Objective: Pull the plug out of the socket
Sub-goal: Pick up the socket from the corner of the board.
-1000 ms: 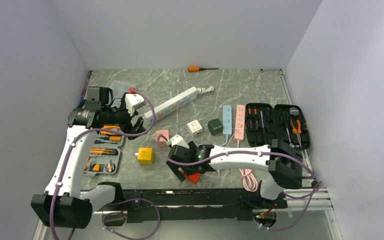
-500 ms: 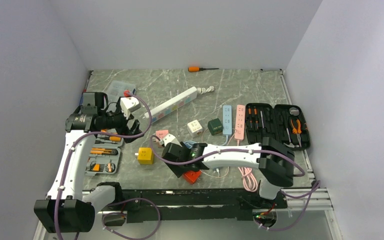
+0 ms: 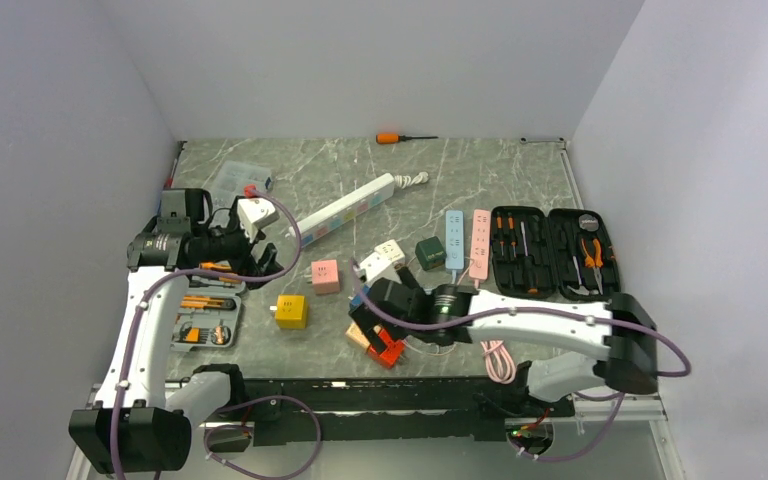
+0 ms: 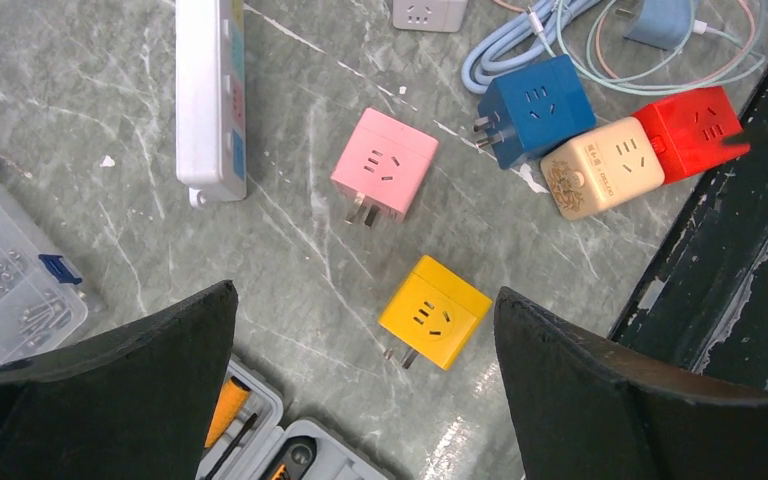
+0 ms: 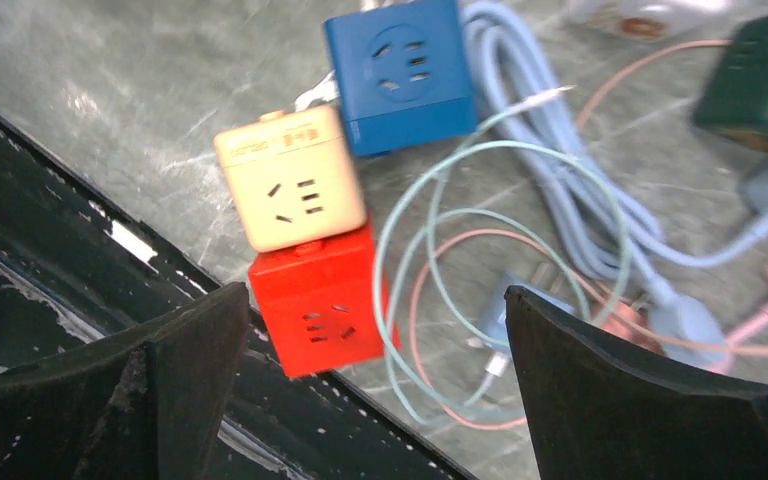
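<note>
A cream cube sits tight against a red cube socket at the table's near edge, the two apparently plugged together; in the left wrist view the cream cube and the red cube lie at the upper right. My right gripper hovers open above the red cube and a tangle of thin cables, holding nothing. In the top view the right gripper is over the red cube. My left gripper is open and empty above a yellow cube.
A blue cube, a pink cube, a white power strip, a dark green cube and blue and pink strips lie mid-table. Open tool cases sit at the left and right. The black front rail borders the red cube.
My right arm swung its elbow out to the right and the gripper rose from the red and cream cubes. The left gripper drew back slightly left.
</note>
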You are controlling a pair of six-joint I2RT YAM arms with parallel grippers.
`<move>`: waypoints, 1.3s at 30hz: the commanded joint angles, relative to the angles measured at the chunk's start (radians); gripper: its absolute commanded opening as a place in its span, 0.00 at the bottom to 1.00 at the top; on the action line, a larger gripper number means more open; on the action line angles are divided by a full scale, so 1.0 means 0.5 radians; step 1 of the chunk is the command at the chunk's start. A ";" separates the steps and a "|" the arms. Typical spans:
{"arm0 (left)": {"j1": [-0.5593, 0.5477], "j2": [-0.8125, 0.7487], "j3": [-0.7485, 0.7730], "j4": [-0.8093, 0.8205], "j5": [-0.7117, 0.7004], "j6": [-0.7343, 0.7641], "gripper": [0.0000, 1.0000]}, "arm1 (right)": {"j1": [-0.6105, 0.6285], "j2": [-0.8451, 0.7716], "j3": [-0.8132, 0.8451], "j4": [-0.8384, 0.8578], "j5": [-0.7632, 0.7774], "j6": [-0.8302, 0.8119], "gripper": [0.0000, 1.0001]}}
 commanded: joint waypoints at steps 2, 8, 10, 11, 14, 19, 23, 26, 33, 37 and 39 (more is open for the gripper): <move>0.015 -0.057 0.029 -0.044 0.060 0.059 0.99 | -0.200 -0.373 0.089 -0.254 0.327 0.120 1.00; 0.014 -0.055 0.081 -0.095 0.070 0.065 0.99 | -0.282 -0.570 0.039 -0.156 0.020 0.094 0.77; 0.013 -0.061 0.078 -0.098 0.065 0.067 0.99 | -0.115 -0.543 0.076 -0.168 0.010 0.126 0.65; 0.014 -0.063 0.078 -0.097 0.055 0.066 0.99 | -0.044 -0.534 0.087 -0.160 0.002 0.149 0.59; 0.014 -0.059 0.084 -0.101 0.032 0.063 0.99 | 0.111 -0.549 0.115 -0.090 -0.008 0.204 0.50; 0.012 -0.043 0.112 -0.135 -0.003 0.069 0.99 | 0.191 -0.472 0.108 0.109 -0.178 0.185 0.53; 0.012 -0.040 0.109 -0.130 -0.040 0.062 0.99 | 0.188 -0.249 0.021 0.226 -0.331 0.155 0.66; 0.013 -0.040 0.112 -0.142 -0.055 0.057 0.99 | 0.158 -0.137 -0.058 0.325 -0.345 0.125 0.79; 0.012 -0.052 0.109 -0.137 -0.070 0.045 1.00 | 0.045 -0.058 -0.146 0.427 -0.291 0.029 0.90; 0.014 -0.039 0.130 -0.132 -0.072 0.034 0.99 | 0.007 -0.036 -0.193 0.464 -0.326 0.014 0.90; 0.014 -0.041 0.132 -0.109 -0.087 0.015 0.99 | -0.002 -0.031 -0.229 0.483 -0.353 0.012 0.91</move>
